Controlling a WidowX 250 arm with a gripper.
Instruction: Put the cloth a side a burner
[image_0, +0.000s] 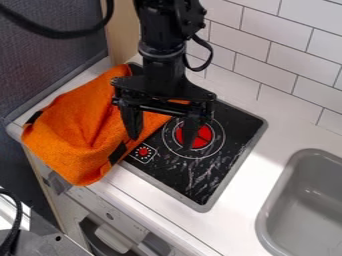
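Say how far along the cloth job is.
Looks done: cloth lies beside the red-centred burner, bunched over one side of the stove and onto the counter. In hand: apparently nothing; the gripper hangs over the stove, fingers apart. Remaining: probably just backing the arm off.

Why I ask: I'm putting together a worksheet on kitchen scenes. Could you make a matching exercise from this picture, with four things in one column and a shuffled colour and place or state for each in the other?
Things
1. Cloth
2. Burner
3. Sink
4. Gripper

Colour and place or state
A. Grey, at the right edge of the view
B. Black, hanging with its fingers apart
C. Red, inside thin white rings
D. Orange, lying partly over the stove top

Right pairs: 1-D, 2-C, 3-A, 4-B
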